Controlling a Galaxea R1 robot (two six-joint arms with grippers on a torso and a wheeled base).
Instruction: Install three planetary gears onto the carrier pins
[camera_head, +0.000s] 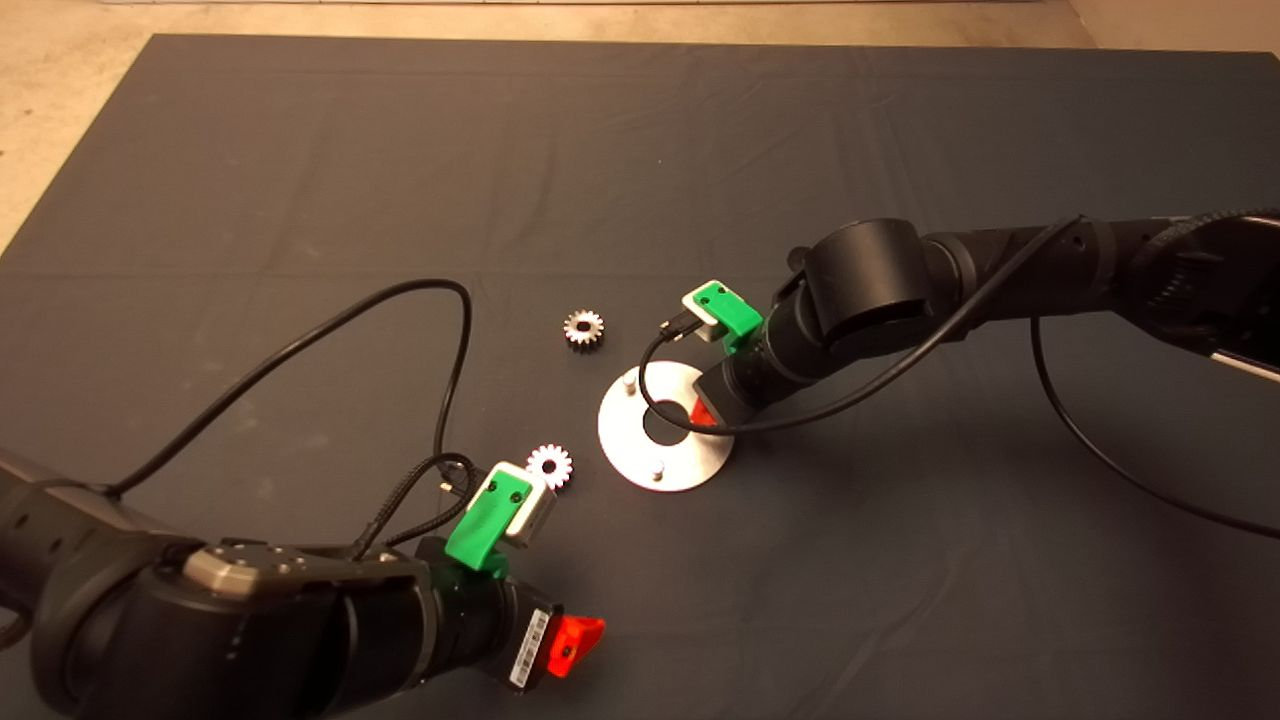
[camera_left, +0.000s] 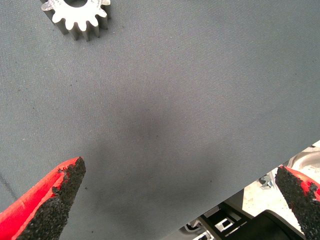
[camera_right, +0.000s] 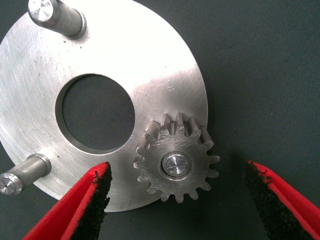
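The shiny round disc (camera_head: 690, 455) lies mid-mat with two bare carrier pins (camera_head: 628, 383) (camera_head: 657, 467). In the right wrist view one planetary gear (camera_right: 176, 165) sits on the third pin, flat on the disc (camera_right: 150, 60), while two pins (camera_right: 55, 15) (camera_right: 25, 172) stand bare. My right gripper (camera_right: 177, 172) straddles that gear, open, its pads apart from the teeth; from above it (camera_head: 705, 412) hangs over the disc's right side. Two loose gears (camera_head: 583, 328) (camera_head: 549, 465) lie on the mat. My left gripper (camera_head: 575, 645) waits near the front edge, open (camera_left: 180, 167), with a gear (camera_left: 77, 17) beyond it.
Black cables loop from both wrists over the mat (camera_head: 300, 200); one crosses the disc's right rim. The left arm fills the lower left corner. The mat's near edge and floor show past the left fingers (camera_left: 295, 195).
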